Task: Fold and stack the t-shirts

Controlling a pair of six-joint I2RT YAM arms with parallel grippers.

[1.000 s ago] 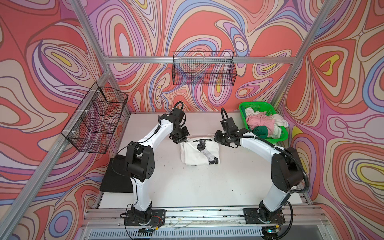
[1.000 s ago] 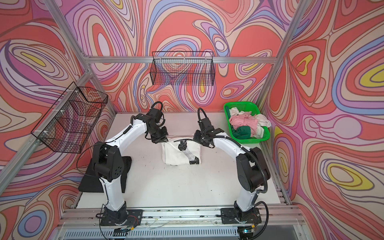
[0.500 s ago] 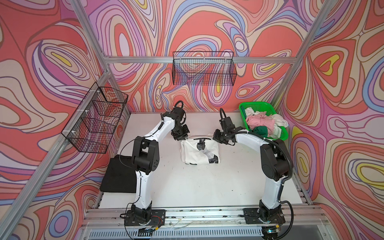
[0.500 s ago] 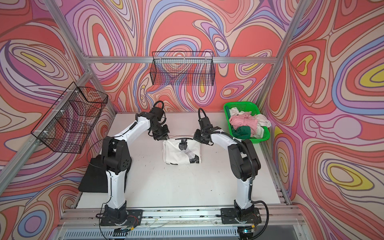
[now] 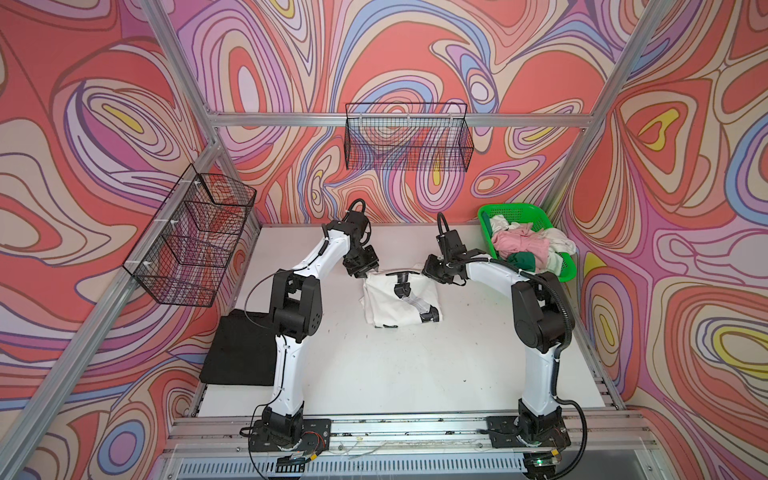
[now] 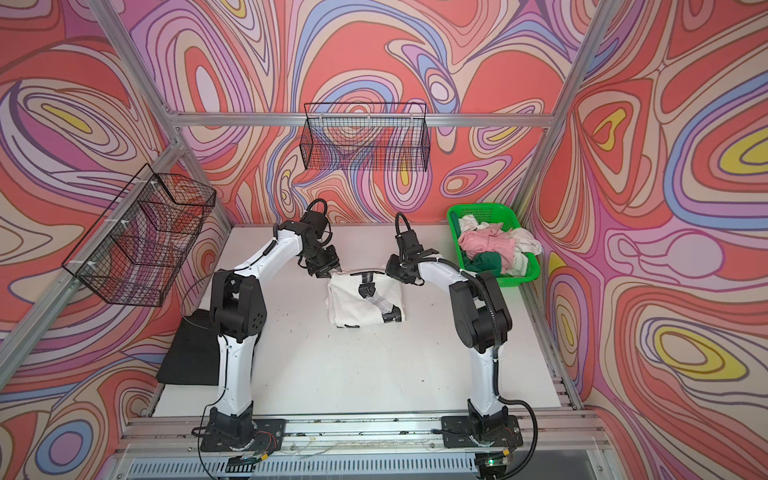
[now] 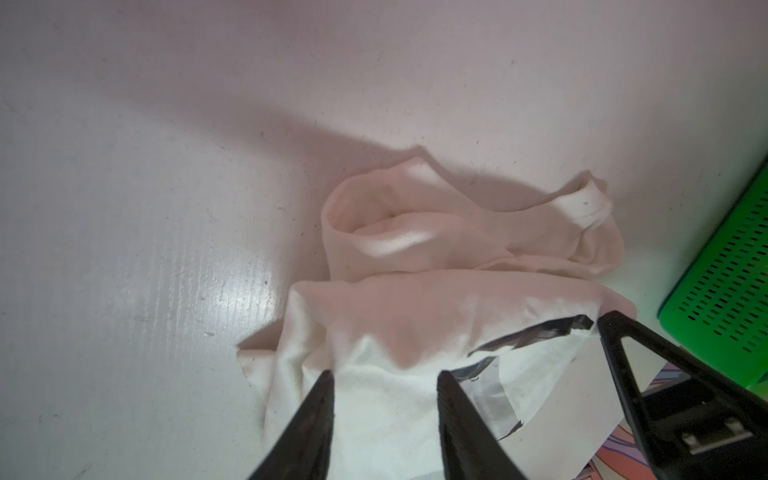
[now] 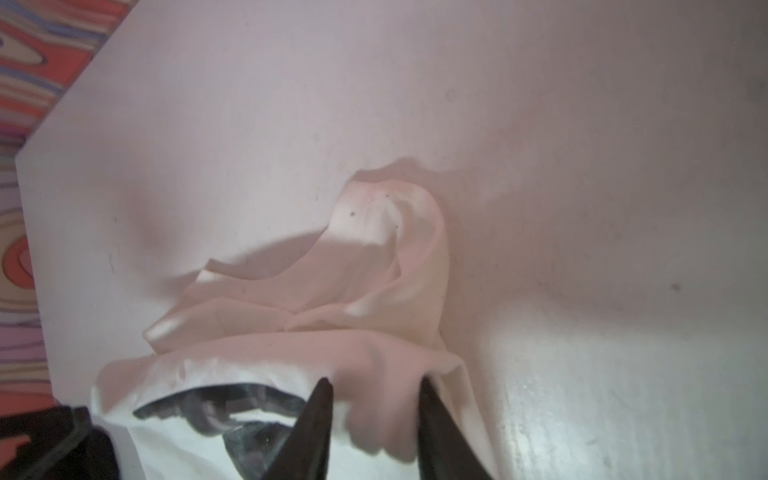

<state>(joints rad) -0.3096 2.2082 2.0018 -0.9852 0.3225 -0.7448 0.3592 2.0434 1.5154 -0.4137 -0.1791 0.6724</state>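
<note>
Smooth table [image 5: 374, 374], rumpled soft t-shirt [image 5: 382, 303].

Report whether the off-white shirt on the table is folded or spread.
Folded: the off-white shirt lies as a compact layered rectangle.

We're looking everywhere for something to read and find no legible word, number, label or brand mark. The off-white t-shirt [image 5: 382, 303] carries a black-and-grey print, but neither the top views nor the wrist views show us any letters in it.
</note>
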